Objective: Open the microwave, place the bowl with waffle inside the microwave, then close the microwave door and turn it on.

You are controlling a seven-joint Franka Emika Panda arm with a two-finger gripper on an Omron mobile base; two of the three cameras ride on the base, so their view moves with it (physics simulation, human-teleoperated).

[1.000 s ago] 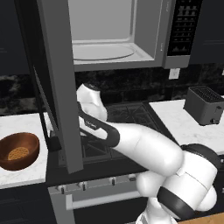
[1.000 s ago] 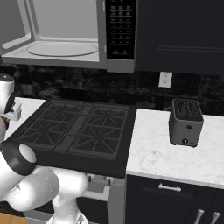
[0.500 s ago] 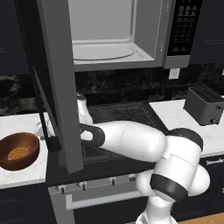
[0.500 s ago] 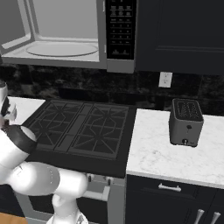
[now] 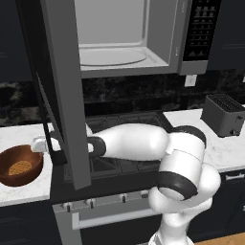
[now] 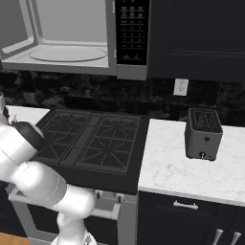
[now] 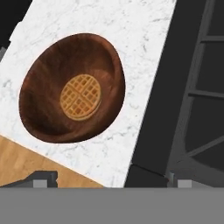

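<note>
The bowl [image 5: 20, 165] sits on the white marble table [image 5: 28, 189] at the far left, just beside the stove [image 5: 124, 162], with the waffle [image 5: 20, 168] lying flat in its middle. In the hand view the bowl [image 7: 72, 87] lies up and left of centre, the waffle [image 7: 80, 97] plainly gridded, nothing touching either. The gripper [image 5: 40, 144] hangs just above and to the right of the bowl, its fingers [image 7: 43, 178] spread as wide as they go and holding nothing. Moving right, the microwave door [image 5: 60, 86] stands swung out toward the camera, partly hiding the arm, and the microwave [image 5: 129, 36] cavity behind it is bare, turntable [image 5: 112, 56] showing. Farther right, a toaster [image 5: 222, 115] rests on the table.

So the opening step looks done, and the pick-up of the bowl is in hand. The next move likely calls for shifting over the bowl's rim, descending, and closing on that rim without tipping the waffle. Lifting afterward must probably clear the open door's lower edge.
</note>
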